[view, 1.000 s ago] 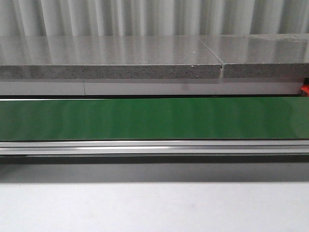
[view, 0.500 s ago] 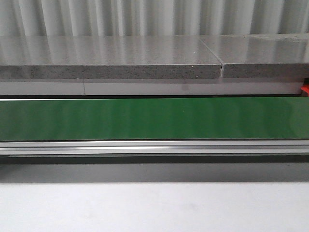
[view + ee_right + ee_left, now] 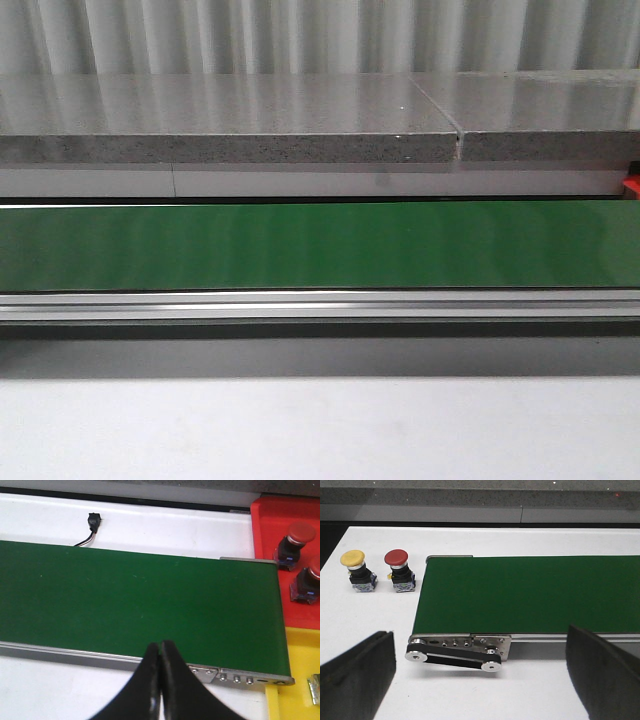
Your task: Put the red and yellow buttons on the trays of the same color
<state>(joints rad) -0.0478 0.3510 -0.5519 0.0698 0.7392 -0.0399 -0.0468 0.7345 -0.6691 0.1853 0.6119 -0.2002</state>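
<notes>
Listing items near to far, with the likely reason for each position.

Left gripper [image 3: 480, 680]: jaws spread wide, empty, poised over the left end of the belt [image 3: 530, 592]; probably readied for a pick.

Right gripper [image 3: 160, 680]: fingertips pressed together, nothing between them, hanging at the belt's near edge by its right end; judged to be idle.

Belt: green, bare along its visible length, likely the carrier between the two arms.

Yellow button [image 3: 355, 572] and red button [image 3: 399, 571]: upright side by side on the white table [image 3: 380, 625], just off the belt's left end, yellow further left; unsorted.

Yellow tray [image 3: 300, 680]: near right, beyond the belt's end; a partly cropped object at its edge, unidentifiable.

Red tray [image 3: 270, 540]: far right, holding two red buttons [image 3: 295, 540], already matched.

Cable plug [image 3: 93, 521]: on the table beyond the belt.
</notes>
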